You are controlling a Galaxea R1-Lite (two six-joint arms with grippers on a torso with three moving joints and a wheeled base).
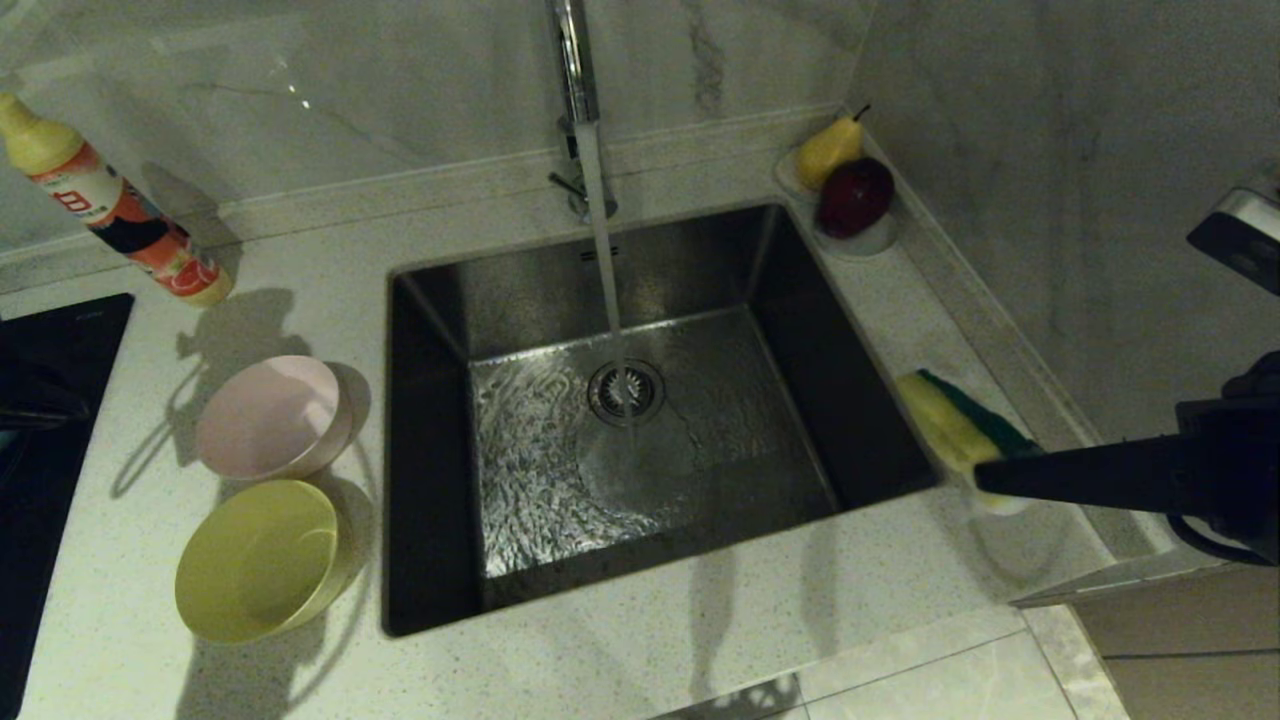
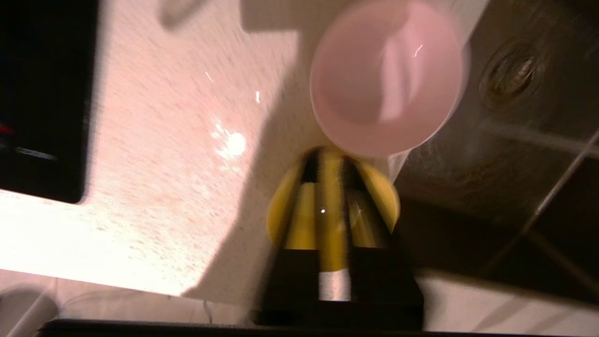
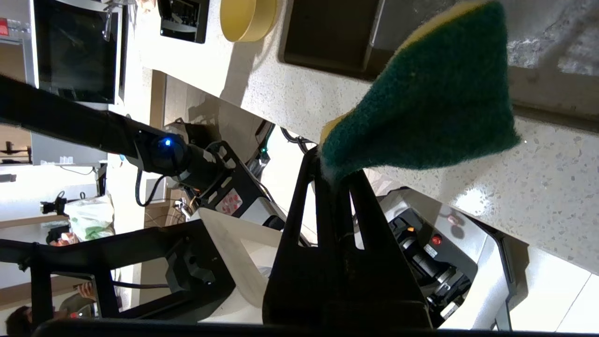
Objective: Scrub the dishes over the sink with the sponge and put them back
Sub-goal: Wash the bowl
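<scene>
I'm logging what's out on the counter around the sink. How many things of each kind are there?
Bowls: 2, pink and yellow
Sponges: 1
Bottles: 1
Fruit: 2, pear and red fruit
Fruit dishes: 1
Total: 7

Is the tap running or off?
Running: a stream falls from the tap onto the drain, rippling across the sink floor.

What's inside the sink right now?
In the sink, only the tap's stream hitting the drain strainer and rippling water on the floor. No bowl shows. The near wall hides the floor strip beneath it.
</scene>
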